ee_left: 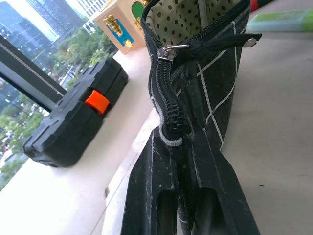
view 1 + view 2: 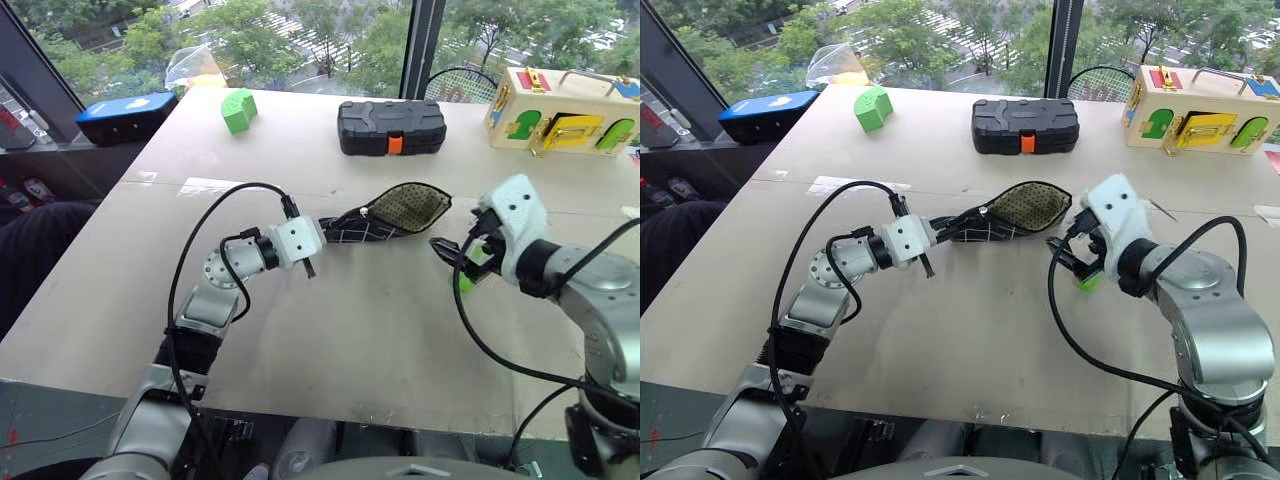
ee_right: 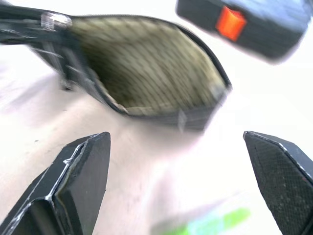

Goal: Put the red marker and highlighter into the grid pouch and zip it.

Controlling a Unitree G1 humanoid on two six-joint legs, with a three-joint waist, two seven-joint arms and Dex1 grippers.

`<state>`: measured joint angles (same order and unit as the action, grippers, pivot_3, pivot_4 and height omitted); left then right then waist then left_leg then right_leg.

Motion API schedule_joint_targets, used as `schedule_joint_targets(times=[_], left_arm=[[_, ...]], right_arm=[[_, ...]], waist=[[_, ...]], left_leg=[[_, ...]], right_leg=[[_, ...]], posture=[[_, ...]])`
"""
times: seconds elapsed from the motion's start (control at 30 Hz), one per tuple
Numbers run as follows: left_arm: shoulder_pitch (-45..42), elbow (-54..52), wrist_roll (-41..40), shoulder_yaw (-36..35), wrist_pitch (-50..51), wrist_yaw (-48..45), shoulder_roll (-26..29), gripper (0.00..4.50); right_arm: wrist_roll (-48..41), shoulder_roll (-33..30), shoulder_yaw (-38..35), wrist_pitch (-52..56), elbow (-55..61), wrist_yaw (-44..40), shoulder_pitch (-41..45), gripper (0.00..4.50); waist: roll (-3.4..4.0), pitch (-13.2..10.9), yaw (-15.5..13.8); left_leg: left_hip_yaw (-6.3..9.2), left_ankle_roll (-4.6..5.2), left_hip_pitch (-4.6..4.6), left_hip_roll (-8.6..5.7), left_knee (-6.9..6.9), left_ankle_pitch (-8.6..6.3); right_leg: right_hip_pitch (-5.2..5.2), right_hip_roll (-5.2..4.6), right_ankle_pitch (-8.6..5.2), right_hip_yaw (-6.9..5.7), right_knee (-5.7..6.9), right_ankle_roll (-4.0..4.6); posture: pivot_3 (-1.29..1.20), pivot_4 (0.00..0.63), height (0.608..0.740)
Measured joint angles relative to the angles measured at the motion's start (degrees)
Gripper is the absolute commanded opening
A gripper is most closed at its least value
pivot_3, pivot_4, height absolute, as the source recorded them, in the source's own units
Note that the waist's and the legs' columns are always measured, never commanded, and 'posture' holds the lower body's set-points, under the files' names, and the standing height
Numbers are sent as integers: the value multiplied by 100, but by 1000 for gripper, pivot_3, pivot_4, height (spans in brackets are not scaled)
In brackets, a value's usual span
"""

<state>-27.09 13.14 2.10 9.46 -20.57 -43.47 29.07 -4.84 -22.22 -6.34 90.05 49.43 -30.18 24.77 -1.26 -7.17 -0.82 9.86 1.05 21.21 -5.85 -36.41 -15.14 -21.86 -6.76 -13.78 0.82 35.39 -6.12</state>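
**Pouch held open at one end, highlighter loose on the table**

Beige tabletop [image 2: 330, 330] runs up to a window wall, with trees and buildings outside. We note the grid pouch [image 2: 385, 215] near the table's centre, lying on its side with its mouth gaping toward three o'clock, the tan speckled lining on show. Its zipper [image 1: 164, 93] is undone along the mouth, and the pull sits with the black cord [image 1: 220, 44] near the closed end.

We find the left gripper [image 2: 325, 232] at the pouch's nine o'clock end, its fingers pressed together on the pouch fabric just past the end of the zipper track.

We find the right gripper [image 3: 181, 181] at three o'clock of the pouch mouth, close to it but apart from it, fingers spread wide with nothing between them. The highlighter [image 2: 466, 281] lies on the table just under this gripper, at about five o'clock of the pouch, outside it. We cannot tell where the red marker is.

Toward twelve o'clock stand a black hard case [image 2: 391, 127] with an orange latch, a green arched block [image 2: 238, 110] at eleven o'clock, a blue box [image 2: 127, 116] beyond the table's far left corner, and a wooden latch box [image 2: 560, 112] at one o'clock.
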Motion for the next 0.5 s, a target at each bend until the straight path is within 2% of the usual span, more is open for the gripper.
schedule_joint_targets(times=[0.17, 0.27, 0.33, 0.43, 0.47, 0.5], left_arm=[[-118, 156, 121, 0, -138, 94, 46, 0], [-164, 214, 206, 12, -255, 104, 65, 0], [-185, 224, 230, 21, -317, 103, 65, 0], [-185, 229, 253, 23, -398, 101, 72, 0], [-185, 229, 271, 23, -408, 101, 74, 0], [-186, 224, 279, 24, -415, 101, 72, 0]], right_arm=[[820, 986, 144, 207, -633, 1691, -125, 4449], [1178, 1765, 139, 207, -1161, 2442, -105, 4449], [1272, 2011, 149, 206, -1507, 2713, -106, 4449], [1343, 2398, -84, 90, -1853, 2973, -128, 3566], [1330, 2443, -109, 28, -1857, 2974, -147, 2993], [1325, 2468, -106, -1, -1861, 2979, -149, 2682]], waist=[[3, 0, 13], [3, 0, 25], [6, -2, 21], [6, -1, 21], [9, -2, 27], [9, -1, 29]], left_leg=[[-5, -2, -5, 0, 2, 1], [-5, -3, -5, 0, 3, 1], [-5, -3, -4, -2, 3, 1], [-3, -3, -5, -2, 3, 1], [-4, -3, -6, -1, 4, 1], [-4, -3, -6, -1, 4, 2]], right_leg=[[-6, 0, 0, 7, 10, 0], [-7, 2, 0, 7, 12, 0], [-8, 0, 0, 8, 14, 0], [-8, 1, 0, 6, 16, 1], [-9, 2, 0, 7, 18, 1], [-9, 2, 0, 6, 18, 0]], posture=[[0, 150, 740], [0, 150, 740], [0, 150, 740], [0, 150, 740], [0, 150, 740], [0, 150, 740]])
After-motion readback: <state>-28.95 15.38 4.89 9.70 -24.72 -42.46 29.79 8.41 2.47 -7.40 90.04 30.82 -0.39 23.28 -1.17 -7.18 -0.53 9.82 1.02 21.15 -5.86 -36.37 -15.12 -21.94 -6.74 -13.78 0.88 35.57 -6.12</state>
